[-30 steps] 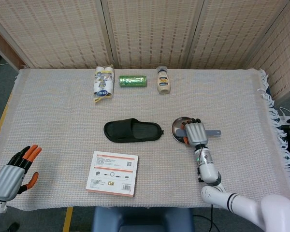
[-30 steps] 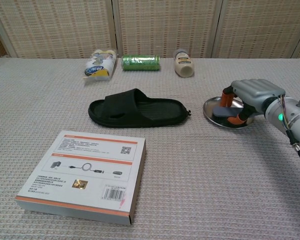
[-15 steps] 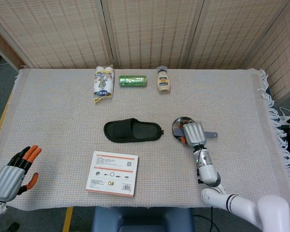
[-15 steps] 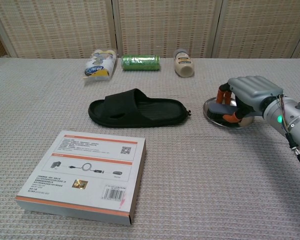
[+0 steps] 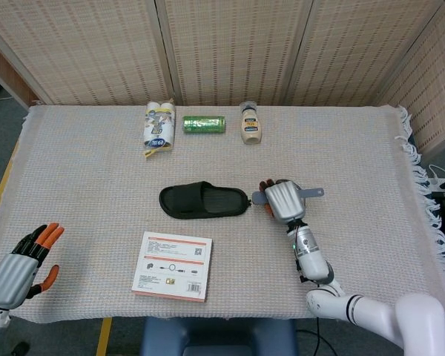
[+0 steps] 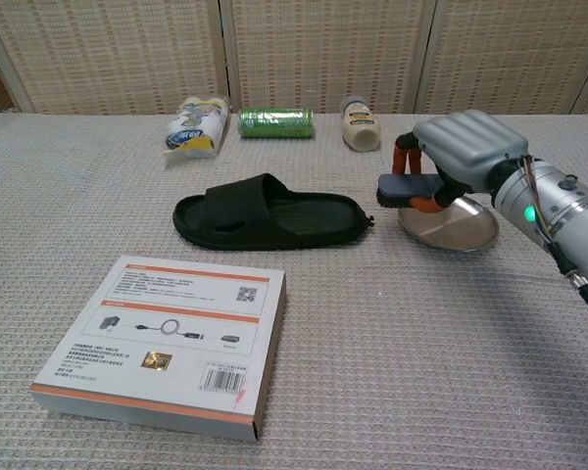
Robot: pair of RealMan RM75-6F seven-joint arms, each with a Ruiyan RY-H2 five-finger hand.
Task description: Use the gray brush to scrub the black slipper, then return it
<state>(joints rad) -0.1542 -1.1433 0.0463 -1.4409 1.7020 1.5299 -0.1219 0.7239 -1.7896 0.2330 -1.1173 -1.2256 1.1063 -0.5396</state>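
Chest view shows my right hand [image 6: 461, 147] gripping the gray brush [image 6: 404, 188] clear of the steel dish [image 6: 456, 227], just beside the heel end of the black slipper [image 6: 269, 213]. That slipper lies flat mid-table, its toe strap at the end away from the brush. Nearer me than the slipper sits a white boxed product [image 6: 167, 338]. My left hand [image 5: 18, 263], seen from the head camera, rests well apart from the slipper with fingers spread, holding nothing.
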